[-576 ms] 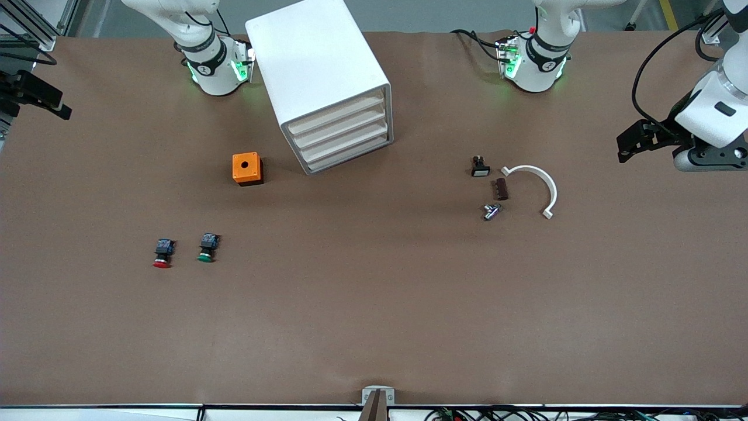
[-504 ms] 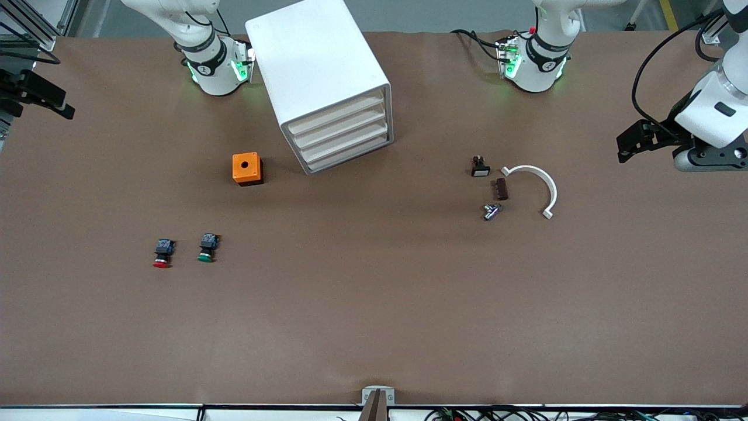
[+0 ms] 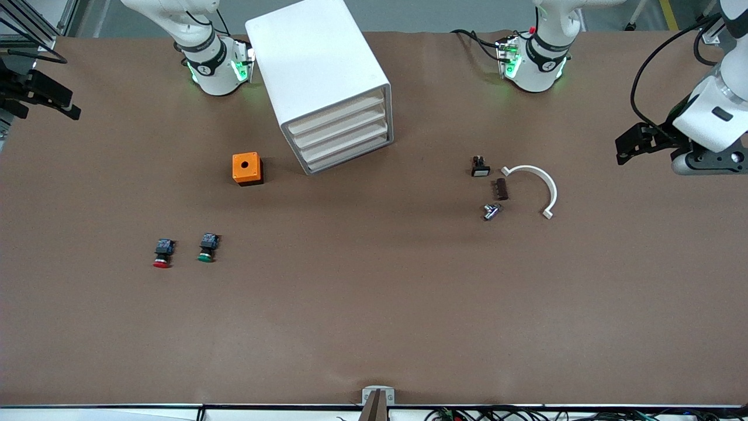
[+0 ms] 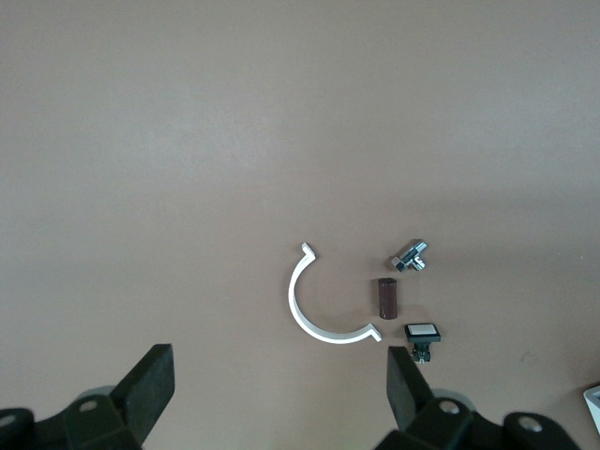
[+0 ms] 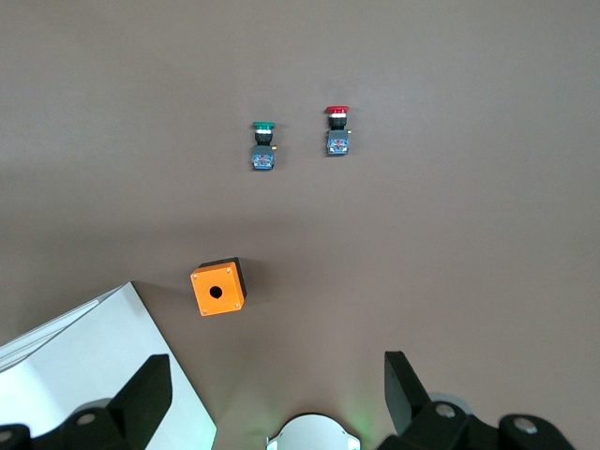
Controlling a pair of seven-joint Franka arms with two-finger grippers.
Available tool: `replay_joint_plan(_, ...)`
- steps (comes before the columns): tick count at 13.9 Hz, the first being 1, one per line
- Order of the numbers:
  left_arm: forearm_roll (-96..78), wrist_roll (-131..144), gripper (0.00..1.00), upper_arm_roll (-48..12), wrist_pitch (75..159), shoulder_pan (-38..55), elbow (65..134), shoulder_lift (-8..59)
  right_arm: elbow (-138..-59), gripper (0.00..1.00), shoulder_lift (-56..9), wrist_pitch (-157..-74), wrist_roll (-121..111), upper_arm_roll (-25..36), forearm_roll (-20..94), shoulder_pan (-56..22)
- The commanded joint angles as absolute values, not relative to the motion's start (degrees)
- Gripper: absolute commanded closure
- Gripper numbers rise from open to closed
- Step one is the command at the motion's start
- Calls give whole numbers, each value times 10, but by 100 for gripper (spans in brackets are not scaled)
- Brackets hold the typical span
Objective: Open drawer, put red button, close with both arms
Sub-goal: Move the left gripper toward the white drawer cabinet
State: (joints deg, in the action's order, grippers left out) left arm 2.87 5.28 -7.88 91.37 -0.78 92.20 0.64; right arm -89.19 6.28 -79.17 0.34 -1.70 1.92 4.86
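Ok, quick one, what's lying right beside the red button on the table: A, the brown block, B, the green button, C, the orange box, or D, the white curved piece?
B: the green button lies right beside the red button, both on the table toward the right arm's end.

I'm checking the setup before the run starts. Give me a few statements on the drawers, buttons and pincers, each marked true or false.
1. All four drawers in the cabinet are shut. True.
2. The red button lies inside a drawer. False: it lies on the table, beside the green button.
3. The left pincer is open and holds nothing. True.
4. The right pincer is shut on the orange box. False: it is open and empty, up over the table.
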Motion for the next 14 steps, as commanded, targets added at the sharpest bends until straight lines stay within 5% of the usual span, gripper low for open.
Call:
replay_joint_plan(1, 37, 58, 0, -81, 906, -7, 903, 54, -893, 0, 69, -811, -4, -15, 21, 51)
replay_joint_plan(14, -11, 539, 0, -91, 993, 89, 899, 278, -922, 0, 77, -831, -31, -9, 10, 75)
